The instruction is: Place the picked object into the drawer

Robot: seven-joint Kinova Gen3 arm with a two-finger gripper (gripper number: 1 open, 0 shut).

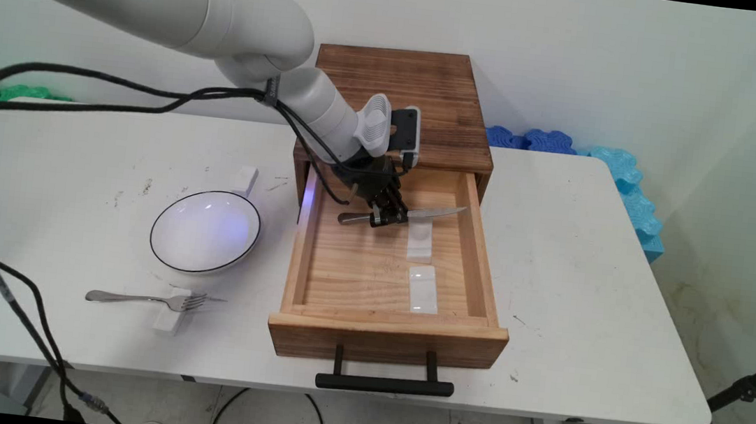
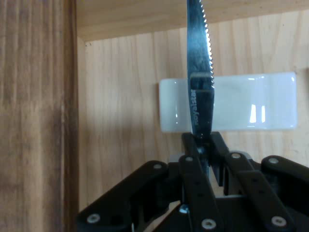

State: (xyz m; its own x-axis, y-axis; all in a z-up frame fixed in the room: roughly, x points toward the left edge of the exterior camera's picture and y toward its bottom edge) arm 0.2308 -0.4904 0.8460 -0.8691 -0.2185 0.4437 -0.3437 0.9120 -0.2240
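Wooden drawer is pulled open and your gripper is down inside it, fingers pinched tight on a knife near its handle end. The serrated blade crosses over a white rest block. A second block lies nearer the drawer front.

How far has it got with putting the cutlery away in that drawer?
Done: the drawer stands open. In hand: the gripper is shut on the knife, holding it inside the drawer above a white rest. Apparently left: the fork lies out on the table, propped on a white block near the bowl.
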